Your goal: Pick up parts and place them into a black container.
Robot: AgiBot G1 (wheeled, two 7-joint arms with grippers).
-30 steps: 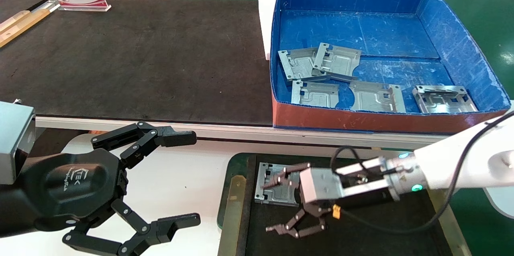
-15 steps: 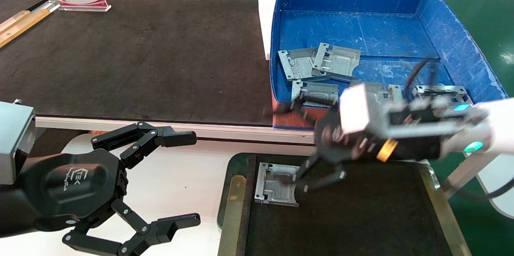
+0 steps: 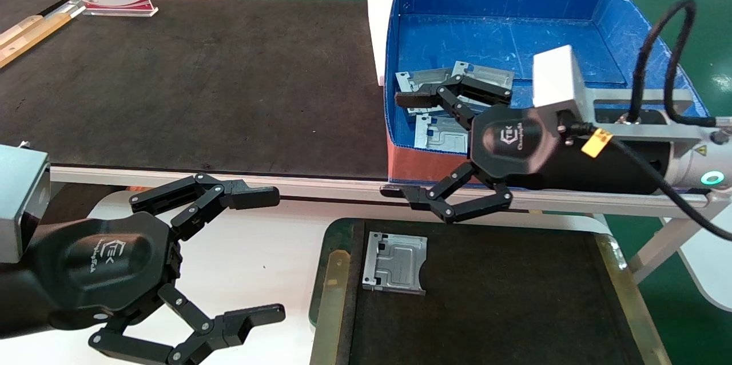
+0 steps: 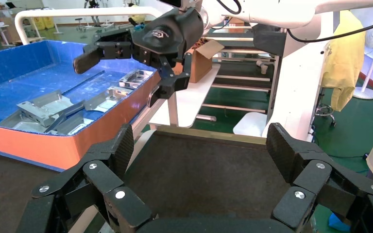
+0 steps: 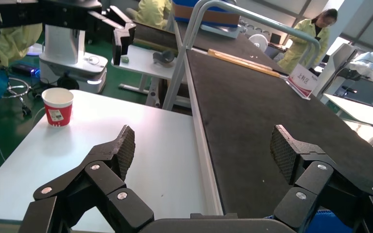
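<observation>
Silver plate (image 3: 396,262) lies flat in the black tray (image 3: 337,273); right gripper (image 3: 404,145) hovers wide open, empty, over the blue box (image 3: 640,39) front; left gripper (image 3: 269,256) parked open

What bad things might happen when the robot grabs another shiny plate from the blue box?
1. The right gripper, open, hangs over the blue box's red front wall; dropping low, a finger might catch it.
2. Two parts at the back overlap, so it might lift both or drop one.
3. One part already lies in the black container; the next may land on it.
</observation>
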